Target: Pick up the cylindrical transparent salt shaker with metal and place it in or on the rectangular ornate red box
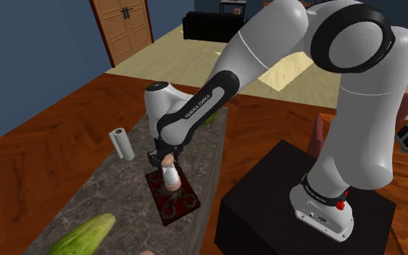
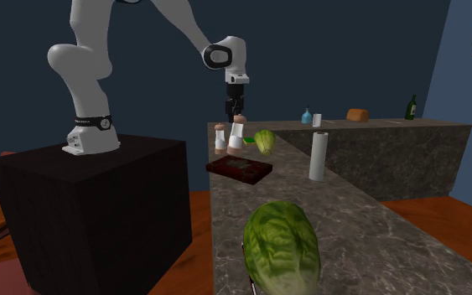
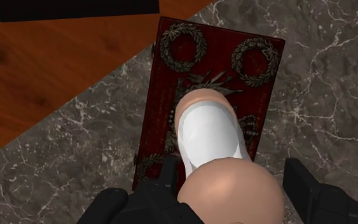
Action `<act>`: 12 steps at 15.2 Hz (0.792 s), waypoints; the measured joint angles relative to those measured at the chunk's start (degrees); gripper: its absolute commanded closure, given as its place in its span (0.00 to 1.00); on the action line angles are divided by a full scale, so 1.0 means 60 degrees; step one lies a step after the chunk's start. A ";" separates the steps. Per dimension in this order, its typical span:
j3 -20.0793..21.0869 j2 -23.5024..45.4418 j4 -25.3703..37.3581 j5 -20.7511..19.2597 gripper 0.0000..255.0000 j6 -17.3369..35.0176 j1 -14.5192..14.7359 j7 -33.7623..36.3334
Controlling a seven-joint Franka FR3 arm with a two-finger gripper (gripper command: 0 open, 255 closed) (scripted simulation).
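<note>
I am watching mainly for a topple. The fingers (image 3: 304,191) are standing spread on either side of the shaker (image 3: 209,137), up at its cap (image 3: 231,191). One finger is looking as if it is touching the cap, while a thin strip of worktop (image 3: 323,95) is showing at the other, but I am judging that the cap is being held between them. The shaker is sitting between the fingers and below them, with its base (image 3: 199,102) hanging in the air above the lid of the red box (image 3: 184,48), roughly mid-lid. If the hand is pulled away at a slant once the base is down, or the touching finger is dragging on the cap as it rises, the shaker is likely to tip. It is tall and narrow, and it is going to stand on a patterned lid, not on the flat worktop. A fall would probably be carrying it off the box onto the worktop beside it, undoing the placement. The shaker's long axis is running upright, in line with the fingers, the cap pointing up toward the hand and the base pointing down at the box. It may be leaning a little toward the touching finger, though I cannot tell that for certain.
</note>
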 measured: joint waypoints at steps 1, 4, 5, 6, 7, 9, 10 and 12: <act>-0.0010 0.0118 0.0010 -0.0018 1.00 0.0108 0.0008 0.0004; -0.0036 0.0398 -0.0029 -0.0061 1.00 0.0424 0.0028 0.0011; -0.0048 0.0501 -0.0021 -0.0076 1.00 0.0519 0.0032 0.0007; -0.0053 0.0563 -0.0074 -0.0085 1.00 0.0634 0.0040 0.0012; -0.0063 0.0669 -0.0057 -0.0102 1.00 0.0723 0.0051 0.0019; -0.0079 0.0816 -0.0029 -0.0126 1.00 0.0843 0.0063 0.0024; -0.0079 0.0819 -0.0029 -0.0129 1.00 0.0868 0.0068 0.0031; -0.0079 0.0821 -0.0029 -0.0130 1.00 0.0887 0.0070 0.0031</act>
